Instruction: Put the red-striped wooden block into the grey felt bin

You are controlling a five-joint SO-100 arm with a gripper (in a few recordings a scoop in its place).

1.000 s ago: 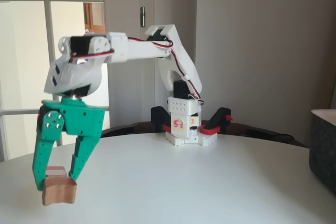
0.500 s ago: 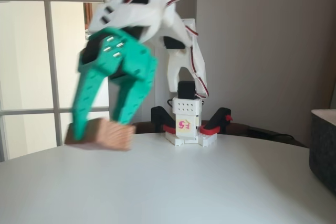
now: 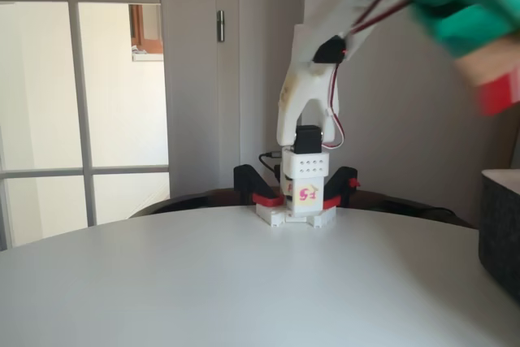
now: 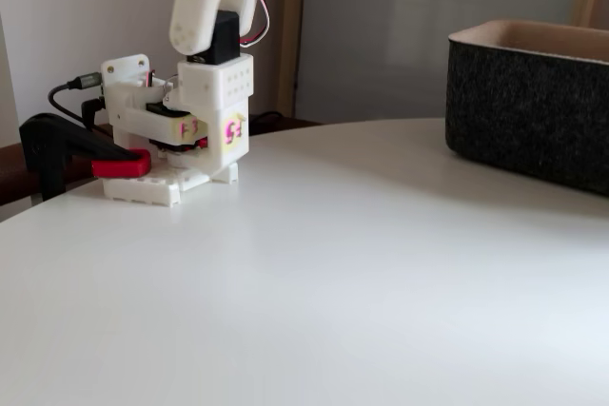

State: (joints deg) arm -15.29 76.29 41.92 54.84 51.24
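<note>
High at the upper right of a fixed view, the green gripper (image 3: 475, 34) is carrying the block (image 3: 496, 83), fingers clamped on it, well above the table (image 3: 244, 282). Next, it needs lowering over the grey bin (image 4: 533, 102) before release.

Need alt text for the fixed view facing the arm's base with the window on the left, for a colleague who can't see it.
The green gripper, blurred with motion at the upper right, holds the red-striped wooden block high above the white table. The grey felt bin sits at the right edge below it. The arm's white base is clamped at the table's far side.
</note>
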